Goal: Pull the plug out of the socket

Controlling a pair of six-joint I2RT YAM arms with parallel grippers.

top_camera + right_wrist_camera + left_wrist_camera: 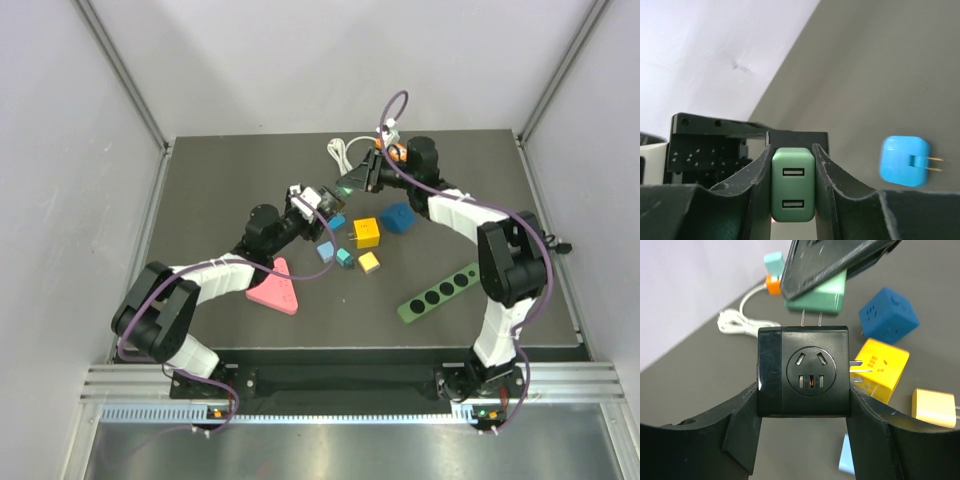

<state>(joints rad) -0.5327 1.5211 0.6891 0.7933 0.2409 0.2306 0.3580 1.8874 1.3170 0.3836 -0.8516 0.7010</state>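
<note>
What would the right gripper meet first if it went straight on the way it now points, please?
Probably the black socket cube in the left gripper, which sits just beyond the green plug that the right gripper holds; depth is hard to judge.

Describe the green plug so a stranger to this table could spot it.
On the dark table, look toward the far middle. The right hand grips the green plug, with two USB slots, unlike the blue cube and yellow cube nearby.

I can read no text, brand or number in any view. The socket (810,372) and plug (793,185) carry no legible marking.
</note>
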